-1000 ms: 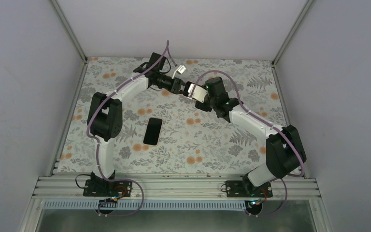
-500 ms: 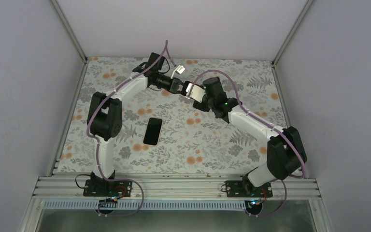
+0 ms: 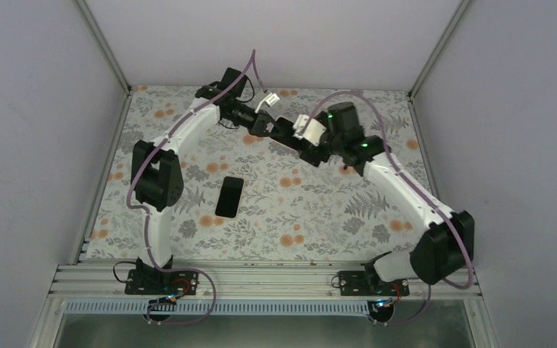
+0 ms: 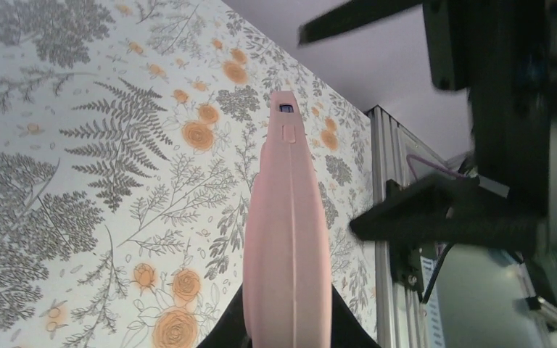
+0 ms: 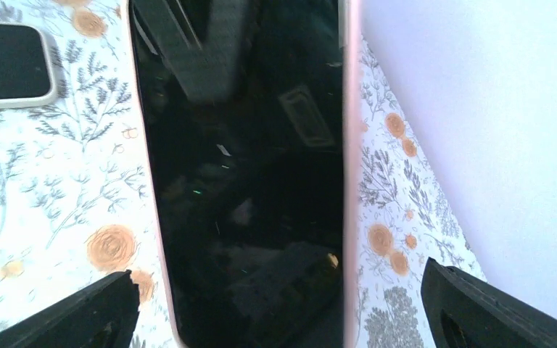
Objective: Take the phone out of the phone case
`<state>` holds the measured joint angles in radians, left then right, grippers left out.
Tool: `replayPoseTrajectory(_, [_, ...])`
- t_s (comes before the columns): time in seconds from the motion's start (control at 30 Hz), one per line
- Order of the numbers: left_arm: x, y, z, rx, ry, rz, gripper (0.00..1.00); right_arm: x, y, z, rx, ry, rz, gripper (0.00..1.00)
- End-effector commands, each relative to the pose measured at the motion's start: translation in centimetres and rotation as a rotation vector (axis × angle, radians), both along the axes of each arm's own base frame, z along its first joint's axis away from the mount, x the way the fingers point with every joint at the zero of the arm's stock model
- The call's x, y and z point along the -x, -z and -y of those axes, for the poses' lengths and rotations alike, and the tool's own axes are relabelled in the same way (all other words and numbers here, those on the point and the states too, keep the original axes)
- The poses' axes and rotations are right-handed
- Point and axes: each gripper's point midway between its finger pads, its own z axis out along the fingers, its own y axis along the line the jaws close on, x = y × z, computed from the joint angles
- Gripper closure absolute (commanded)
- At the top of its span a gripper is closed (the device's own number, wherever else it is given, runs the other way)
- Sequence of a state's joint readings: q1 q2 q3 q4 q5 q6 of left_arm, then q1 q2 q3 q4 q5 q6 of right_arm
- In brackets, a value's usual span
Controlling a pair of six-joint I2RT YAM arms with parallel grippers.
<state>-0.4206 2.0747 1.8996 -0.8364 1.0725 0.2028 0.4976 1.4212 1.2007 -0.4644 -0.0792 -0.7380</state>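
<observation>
A phone [image 5: 246, 159] with a glossy black screen sits in a pink phone case [image 4: 288, 217] and is held in the air over the back of the table. My left gripper [image 4: 288, 337] is shut on one end of it, its black fingers [image 4: 225, 335] pressing both faces. In the right wrist view, my right gripper [image 5: 286, 312] is open. Its fingers [image 5: 80, 312] stand wide on either side of the cased phone without touching the pink rim [image 5: 349, 181]. In the top view the two grippers meet there, left [image 3: 279, 130] and right [image 3: 310, 148].
A second dark slab with a pale rim [image 3: 229, 196] lies flat on the floral mat [image 3: 304, 217], left of centre; I cannot tell whether it is a phone or a case. It also shows in the right wrist view [image 5: 7, 65]. Walls and metal posts enclose the table.
The left gripper has closed on the cased phone. The right gripper has opened wider, and its wrist has risen and swung toward the back right. The slab on the mat has not moved.
</observation>
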Motion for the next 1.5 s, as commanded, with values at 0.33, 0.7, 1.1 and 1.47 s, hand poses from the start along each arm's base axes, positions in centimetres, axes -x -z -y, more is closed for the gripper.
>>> replayPoseTrajectory(0.33, [3.6, -5.5, -3.1, -0.034, 0.072, 0.410, 0.96, 7.1, -1.2, 5.1, -0.274, -0.289, -0.382, 0.29])
replayPoseTrajectory(0.7, [6.2, -4.5, -2.8, -0.052, 0.106, 0.458, 0.95, 7.5, -1.5, 2.7, -0.416, -0.446, -0.466, 0.31])
replayPoseTrajectory(1.1, [8.9, -5.2, -2.0, 0.049, 0.217, 0.534, 0.95, 7.8, -0.2, 2.6, -0.411, -0.487, -0.519, 0.25])
replayPoseTrajectory(1.47, [11.3, -5.4, -1.9, 0.120, 0.325, 0.571, 0.95, 7.6, 0.3, 2.5, -0.419, -0.508, -0.540, 0.26])
